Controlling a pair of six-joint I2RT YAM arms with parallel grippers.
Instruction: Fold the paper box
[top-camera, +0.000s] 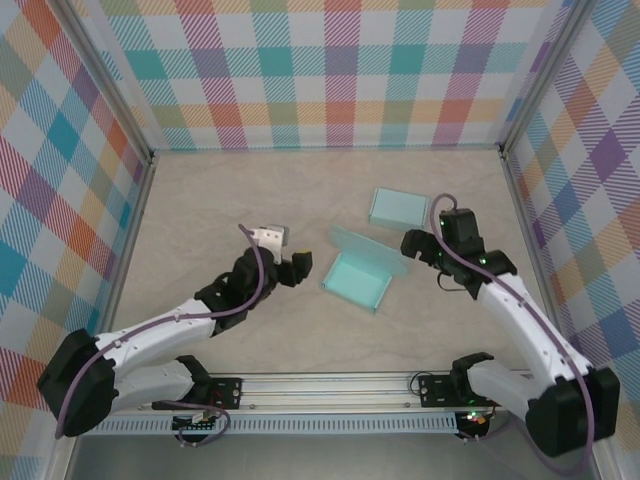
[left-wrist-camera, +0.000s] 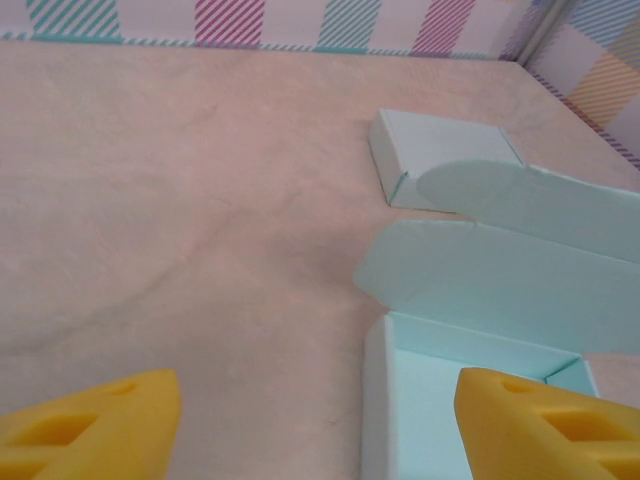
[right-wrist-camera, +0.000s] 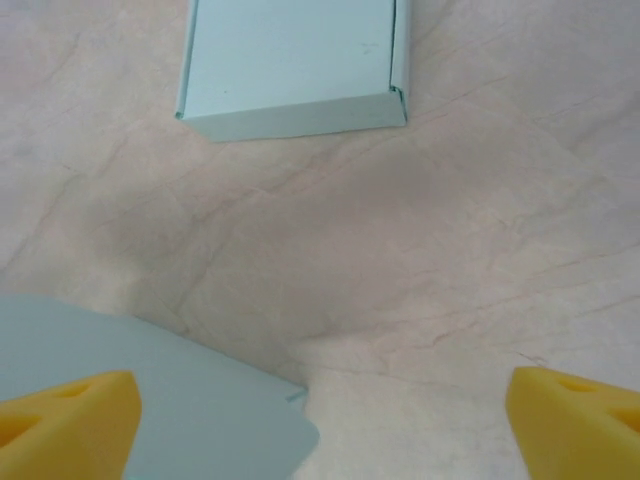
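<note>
The pale teal paper box (top-camera: 357, 280) sits open near the middle of the table, its tray facing up and its rounded lid flap (top-camera: 368, 247) raised along the far side. A second, closed pale teal paper box (top-camera: 398, 207) lies flat just beyond it, to the far right and apart from it. The left gripper (top-camera: 296, 266) hovers just left of the open box, its yellow fingers (left-wrist-camera: 90, 420) spread wide and grasping nothing. The right gripper (top-camera: 418, 247) hangs just right of the lid flap, its yellow fingers (right-wrist-camera: 60, 420) likewise released. Everything rests on a beige, stone-patterned tabletop (top-camera: 220, 200). Walls of pastel plaid cloth (top-camera: 330, 70) enclose it on three sides, and an aluminium rail (top-camera: 330, 385) runs along the near edge.
</note>
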